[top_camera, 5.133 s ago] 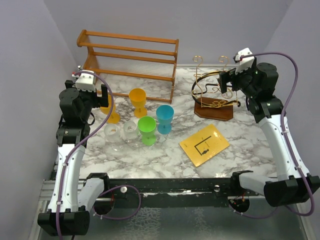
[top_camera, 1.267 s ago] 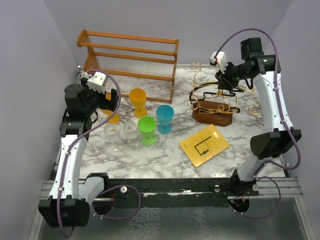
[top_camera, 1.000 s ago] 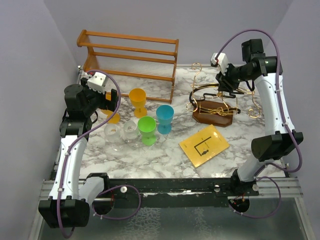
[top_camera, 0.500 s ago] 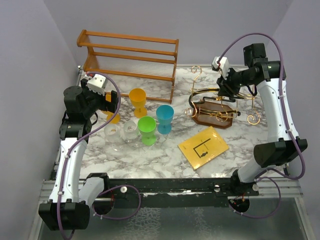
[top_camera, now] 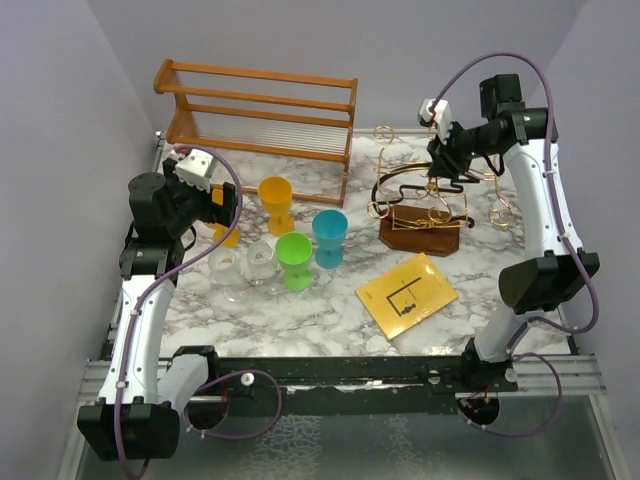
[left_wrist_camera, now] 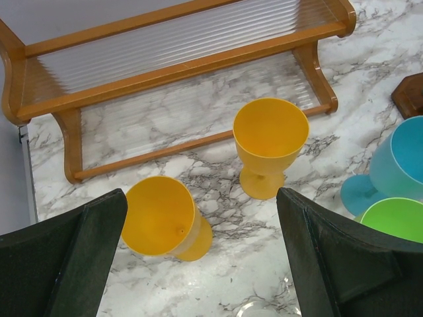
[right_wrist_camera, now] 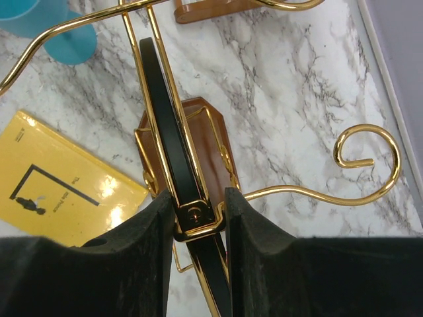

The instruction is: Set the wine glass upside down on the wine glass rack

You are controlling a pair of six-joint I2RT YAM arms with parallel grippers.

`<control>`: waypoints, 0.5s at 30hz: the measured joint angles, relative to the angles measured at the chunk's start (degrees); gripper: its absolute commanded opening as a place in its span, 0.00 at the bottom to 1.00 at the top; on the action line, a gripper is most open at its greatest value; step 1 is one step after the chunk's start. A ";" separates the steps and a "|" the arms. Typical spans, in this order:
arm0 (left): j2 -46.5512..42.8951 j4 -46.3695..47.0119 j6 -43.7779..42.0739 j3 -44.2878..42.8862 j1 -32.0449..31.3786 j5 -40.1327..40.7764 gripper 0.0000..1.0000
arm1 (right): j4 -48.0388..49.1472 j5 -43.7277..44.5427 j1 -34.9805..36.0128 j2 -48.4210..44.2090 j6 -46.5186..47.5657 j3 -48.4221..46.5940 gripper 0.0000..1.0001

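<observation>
Yellow card [right_wrist_camera: 63, 175]: small print line, too small to read.

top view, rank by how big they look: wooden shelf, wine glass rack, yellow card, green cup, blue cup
1. wooden shelf
2. wine glass rack, wire span included
3. yellow card
4. green cup and blue cup: look alike, not ranked

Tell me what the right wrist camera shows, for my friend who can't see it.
The right end effector pinches the black hoop of the gold wire wine glass rack, seen from above. Underneath you can see the rack's brown wooden base, a yellow card, a blue cup and the marble table.
</observation>
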State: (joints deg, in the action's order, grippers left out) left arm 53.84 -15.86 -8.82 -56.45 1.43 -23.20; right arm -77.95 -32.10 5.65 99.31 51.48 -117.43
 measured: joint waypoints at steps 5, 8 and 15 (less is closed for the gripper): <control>0.37 0.00 -0.17 0.02 0.00 -0.04 0.99 | 2.23 -1.25 -0.13 2.73 1.95 -1.03 0.09; 0.98 0.00 -0.24 0.02 0.00 -0.22 0.99 | 2.99 -1.20 -0.15 2.99 2.97 -0.85 0.18; 2.21 0.00 -0.35 0.02 0.00 -0.72 0.99 | 5.57 -0.35 -0.13 2.19 4.26 1.36 0.39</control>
State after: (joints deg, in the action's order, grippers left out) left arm 56.05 -15.86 -9.17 -56.42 1.43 -23.92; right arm -72.38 -32.45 5.52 101.49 55.75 -116.07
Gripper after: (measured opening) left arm 0.989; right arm 0.328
